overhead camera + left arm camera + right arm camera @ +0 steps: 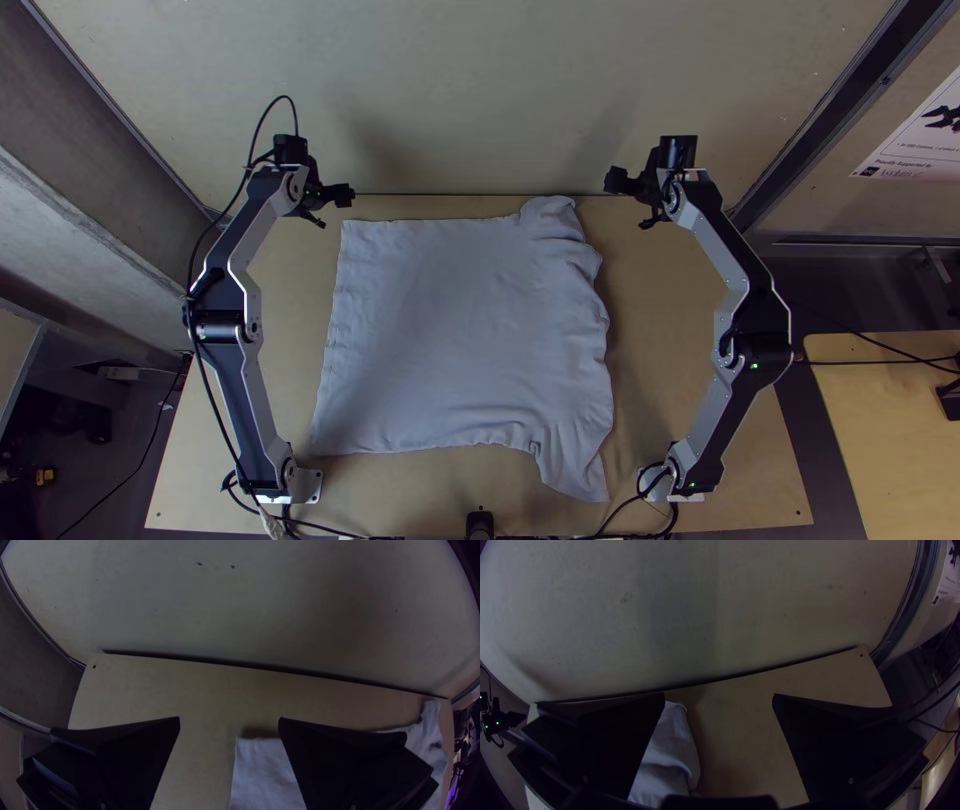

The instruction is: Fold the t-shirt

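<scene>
The pale grey t-shirt (460, 330) lies mostly flat on the table, its left side straight, its right side wrinkled, with one bunched corner at the back and another pointing to the near edge. My left gripper (335, 205) hangs beyond the shirt's back left corner, my right gripper (630, 200) to the right of its back bunched corner; neither touches it. In the left wrist view my left gripper (229, 720) is open, with a corner of the shirt (262, 770) past one finger. In the right wrist view my right gripper (719, 697) is open, the shirt's wrinkled edge (670, 755) by one finger.
Bare wooden tabletop (400, 490) surrounds the shirt. A pale wall (480, 90) rises behind the table's back edge. Black cables (620, 510) run along the near edge, and a second wooden table (880, 400) stands at the right.
</scene>
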You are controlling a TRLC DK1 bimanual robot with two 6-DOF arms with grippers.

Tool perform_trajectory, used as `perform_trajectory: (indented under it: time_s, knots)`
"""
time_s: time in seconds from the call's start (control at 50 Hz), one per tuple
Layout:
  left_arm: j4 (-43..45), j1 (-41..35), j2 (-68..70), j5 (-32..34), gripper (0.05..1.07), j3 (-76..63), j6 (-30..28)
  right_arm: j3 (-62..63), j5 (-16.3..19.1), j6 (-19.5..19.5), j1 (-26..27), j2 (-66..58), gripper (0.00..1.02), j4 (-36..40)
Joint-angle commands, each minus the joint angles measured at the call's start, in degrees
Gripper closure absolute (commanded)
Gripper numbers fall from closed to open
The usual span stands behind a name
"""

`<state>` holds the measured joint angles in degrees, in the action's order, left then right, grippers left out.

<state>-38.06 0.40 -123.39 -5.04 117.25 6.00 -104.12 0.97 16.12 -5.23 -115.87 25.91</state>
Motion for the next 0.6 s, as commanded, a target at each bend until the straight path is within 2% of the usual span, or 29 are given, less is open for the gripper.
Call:
perform_trajectory:
  time_s: [0.0,0.08,0.38,0.58]
  knots:
    - [-2.01,-1.02,-2.20,-0.67,0.18,2.28,-0.11,-3.37,0.43,1.81,-0.48,-2.34,0.03,1.86]
    - [-2.81,-1.46,-3.34,-0.85,0.18,2.37,-0.81,-4.17,0.52,1.90,-0.74,-3.39,0.03,2.39]
    - [-6.06,-2.78,-8.71,-7.97,0.18,3.42,-1.25,-4.61,0.52,3.04,-0.92,-4.62,0.03,2.74]
    - [-5.44,-3.13,-11.17,-8.32,0.18,4.13,-0.37,-4.17,0.52,3.04,-0.92,-4.45,0.03,3.36]
